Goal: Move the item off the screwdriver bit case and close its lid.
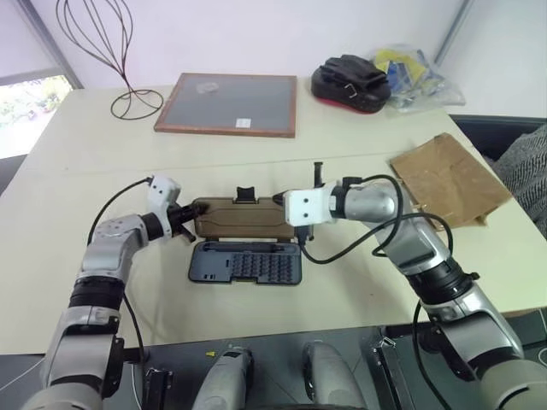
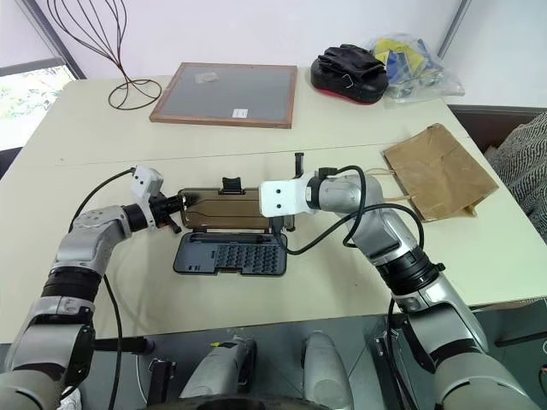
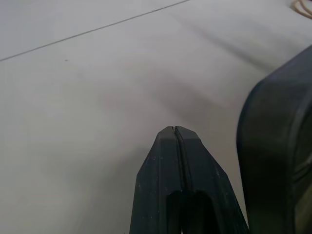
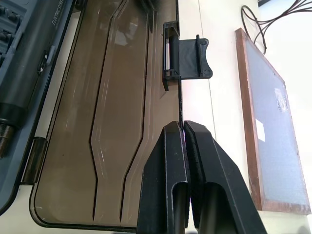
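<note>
The screwdriver bit case lies open in the middle of the table. Its grey tray (image 1: 245, 262) of bits is at the front, and the smoky-brown lid (image 1: 239, 219) lies folded back behind it, black clasp (image 1: 245, 195) on the far edge. My right gripper (image 4: 182, 126) is at the lid's right end, shut with the lid's far rim running in between its fingertips. My left gripper (image 3: 174, 129) is shut on nothing, low over the table by the lid's left end (image 3: 278, 156). The item, a crumpled brown paper bag (image 1: 449, 179), lies flat to the right, off the case.
A wood-framed grey board (image 1: 229, 104) lies at the back, with a wire stand (image 1: 111, 51) to its left. A black-and-red pouch (image 1: 350, 83) and a plastic bag (image 1: 414, 73) sit at the back right. The table's front edge runs just below the tray.
</note>
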